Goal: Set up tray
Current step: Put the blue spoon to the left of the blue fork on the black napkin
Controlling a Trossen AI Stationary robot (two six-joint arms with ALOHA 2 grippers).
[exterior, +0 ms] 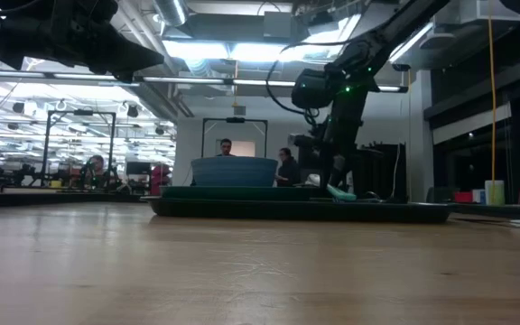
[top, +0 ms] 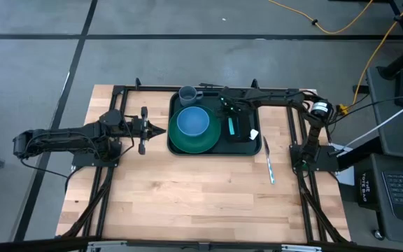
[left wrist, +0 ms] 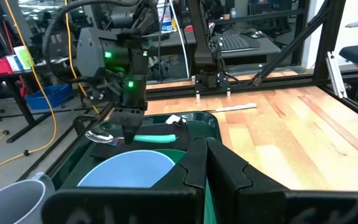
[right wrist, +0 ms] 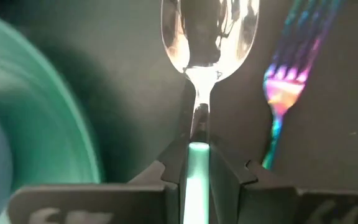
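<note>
Right end effector holding spoon, above tray

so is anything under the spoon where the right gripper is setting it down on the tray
Nothing visible blocks it. The right gripper is shut on the spoon, which hangs over bare dark napkin on the tray. The fork lies to one side and the green plate to the other, both apart from the spoon.

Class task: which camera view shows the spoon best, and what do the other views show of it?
Right wrist view: the spoon fills the frame, handle pinched in the right claw. Left wrist view shows it small; low view only its handle tip; high view shows its teal handle.
</note>
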